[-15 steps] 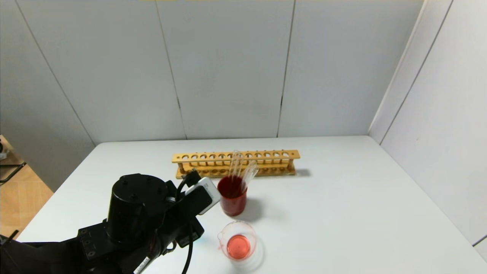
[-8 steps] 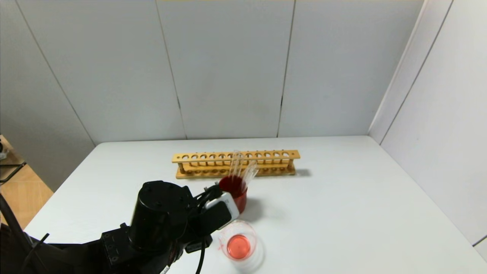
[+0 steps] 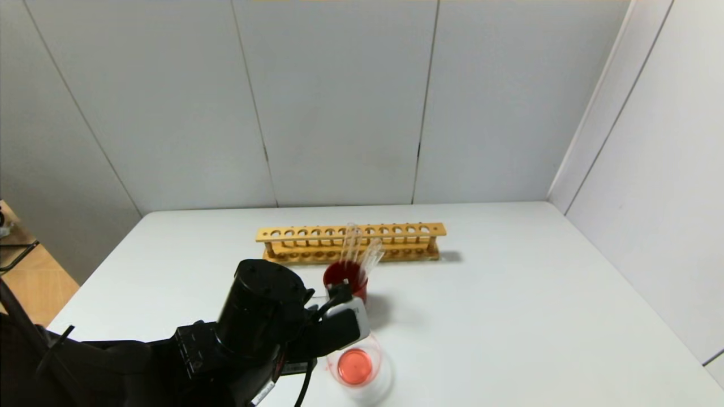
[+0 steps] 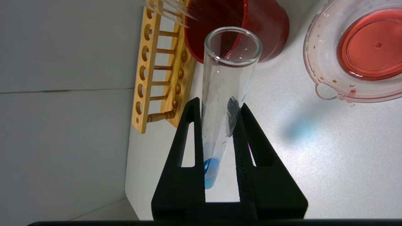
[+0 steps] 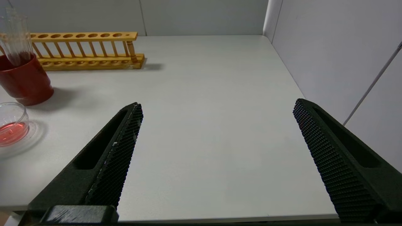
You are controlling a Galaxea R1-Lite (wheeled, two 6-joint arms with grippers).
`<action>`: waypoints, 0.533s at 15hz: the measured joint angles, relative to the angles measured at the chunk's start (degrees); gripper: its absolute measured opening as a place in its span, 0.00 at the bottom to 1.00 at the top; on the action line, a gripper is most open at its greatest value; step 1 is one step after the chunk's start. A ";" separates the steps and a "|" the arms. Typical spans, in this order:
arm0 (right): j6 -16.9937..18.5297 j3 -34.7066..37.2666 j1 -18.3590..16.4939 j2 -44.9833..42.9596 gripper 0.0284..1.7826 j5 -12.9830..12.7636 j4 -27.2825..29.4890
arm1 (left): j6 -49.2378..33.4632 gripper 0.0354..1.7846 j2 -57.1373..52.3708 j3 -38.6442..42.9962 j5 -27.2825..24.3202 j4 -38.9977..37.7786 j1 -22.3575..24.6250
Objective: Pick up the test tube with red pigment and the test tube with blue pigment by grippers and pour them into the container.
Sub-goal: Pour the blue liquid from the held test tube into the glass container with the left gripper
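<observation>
My left gripper (image 4: 216, 110) clamps the test tube with blue pigment (image 4: 224, 94) beside the container (image 3: 357, 364) near the worktop's front edge; red cup (image 3: 345, 281) and wooden rack (image 3: 350, 242) stand behind. Right gripper (image 5: 216, 125) gapes, holding nothing.

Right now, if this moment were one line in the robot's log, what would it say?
left gripper: shut on blue tube, beside beaker | beaker: holds red liquid | right gripper: open, idle

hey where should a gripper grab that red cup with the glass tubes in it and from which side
Grip the red cup low on its outer wall, jaws either side, coming in level from the robot's right. The clear tubes lean out over the rim, and the left gripper crowds its other side.
</observation>
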 joint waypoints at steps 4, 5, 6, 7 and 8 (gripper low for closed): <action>0.04 0.00 0.00 0.00 0.98 0.00 0.02 | 2.15 0.17 2.72 -1.18 4.51 0.29 -0.69; 0.00 0.00 0.00 0.00 0.98 0.00 0.02 | 2.68 0.17 3.27 -1.38 5.23 0.63 -1.05; 0.02 0.00 0.00 0.00 0.98 0.00 0.02 | 2.93 0.17 3.74 -1.62 5.32 1.21 -1.27; 0.02 0.00 0.00 0.00 0.98 -0.02 0.00 | 3.08 0.17 4.24 -1.88 5.32 1.79 -1.46; 0.02 0.00 0.00 0.00 0.98 0.00 0.00 | 3.17 0.17 4.71 -2.45 5.38 2.61 -1.85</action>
